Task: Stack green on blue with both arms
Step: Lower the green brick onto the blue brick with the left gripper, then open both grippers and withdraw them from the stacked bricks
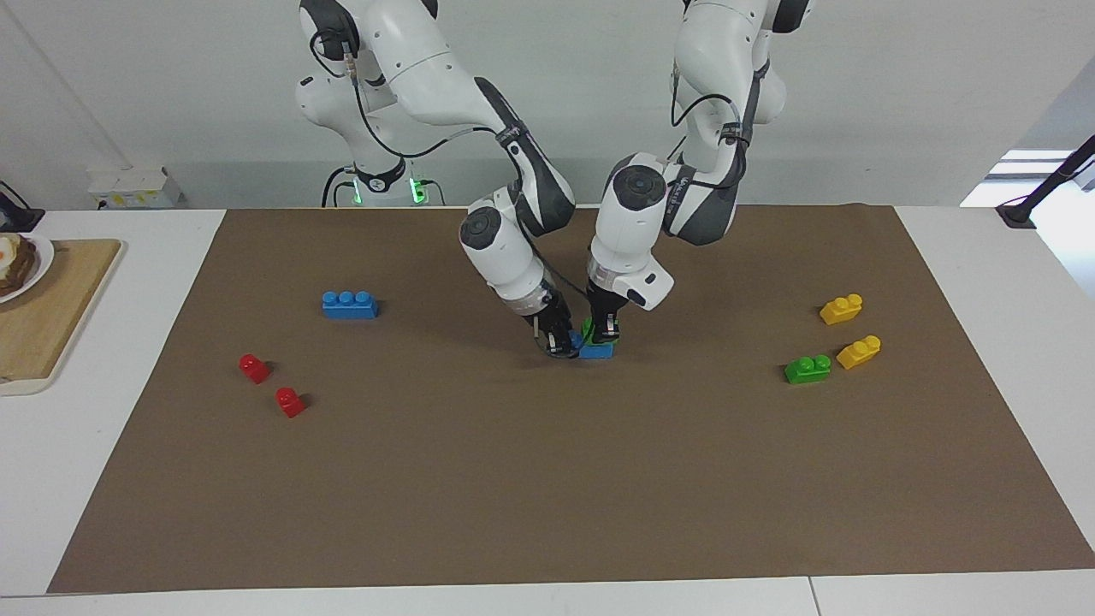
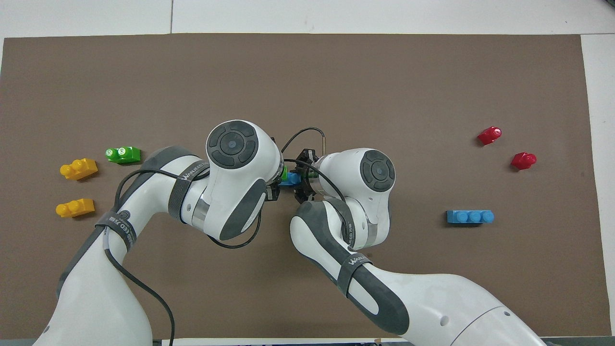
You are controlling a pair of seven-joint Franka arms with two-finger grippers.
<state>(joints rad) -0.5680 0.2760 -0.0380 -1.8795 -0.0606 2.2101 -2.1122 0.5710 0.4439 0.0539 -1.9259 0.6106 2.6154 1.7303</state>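
Red bricks [image 1: 290, 401] lie nearest our facing camera, toward the right arm's end. We bend both arms down to mid-mat: our left gripper [image 1: 606, 333] clenches the green brick [image 1: 588, 328] on the blue brick [image 1: 596, 349], which our right gripper [image 1: 560, 345] grips at its end. Another blue brick [image 1: 349, 304], another green brick [image 1: 807, 369] and yellow bricks [image 1: 841, 309] sit well apart.
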